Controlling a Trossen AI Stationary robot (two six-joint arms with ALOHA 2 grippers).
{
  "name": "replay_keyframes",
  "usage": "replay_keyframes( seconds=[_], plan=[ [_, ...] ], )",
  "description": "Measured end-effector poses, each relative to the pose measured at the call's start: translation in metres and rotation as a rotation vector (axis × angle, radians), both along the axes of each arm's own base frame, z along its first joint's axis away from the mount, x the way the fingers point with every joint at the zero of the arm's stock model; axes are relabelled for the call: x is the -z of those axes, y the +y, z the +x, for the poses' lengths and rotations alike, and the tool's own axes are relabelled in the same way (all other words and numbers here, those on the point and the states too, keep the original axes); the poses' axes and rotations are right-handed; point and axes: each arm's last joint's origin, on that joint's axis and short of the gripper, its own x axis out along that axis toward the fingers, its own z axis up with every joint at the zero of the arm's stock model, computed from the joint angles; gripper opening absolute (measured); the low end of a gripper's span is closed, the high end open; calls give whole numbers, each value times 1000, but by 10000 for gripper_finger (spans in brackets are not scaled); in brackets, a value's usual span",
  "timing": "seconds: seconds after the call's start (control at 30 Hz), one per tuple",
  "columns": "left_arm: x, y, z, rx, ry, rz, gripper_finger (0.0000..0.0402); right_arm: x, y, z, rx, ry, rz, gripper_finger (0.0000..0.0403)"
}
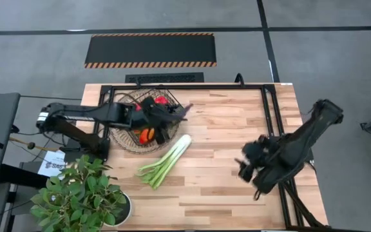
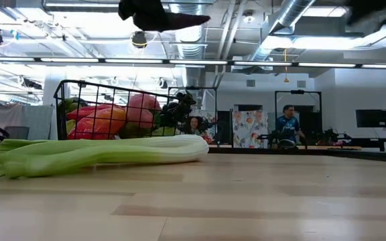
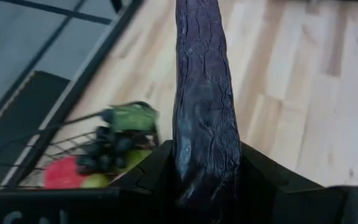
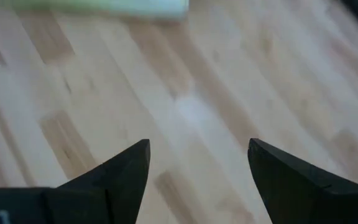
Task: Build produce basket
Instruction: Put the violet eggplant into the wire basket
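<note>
From above, the left gripper point(image 1: 172, 115) hangs over the basket point(image 1: 124, 138) near the table's point(image 1: 237, 161) back left. Its wrist camera shows what it pinches tight: a long, dark purple aubergine point(image 3: 205, 106), I think. The low camera shows the basket heaped with red and green produce point(image 2: 112, 119). The celery stalk point(image 1: 167, 160) lies on the table just beside the basket. The right gripper point(image 1: 250, 162) moves with fingers spread wide, holding nothing.
</note>
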Motion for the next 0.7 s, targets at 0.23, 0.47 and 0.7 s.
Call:
replay_keyframes(
  seconds=[0.23, 0.47, 0.7],
  plan=[
    [-12, 28, -13, -107, -40, 9, 119, -66, -47, -46, 7, -389, -13, 291],
    [1, 58, -18, -290, 29, -50, 119, -99, -92, -95, 61, -656, -34, 291],
    [32, 76, -29, -517, 99, -182, 120, -101, -106, -109, 64, -657, -40, 291]
  ],
)
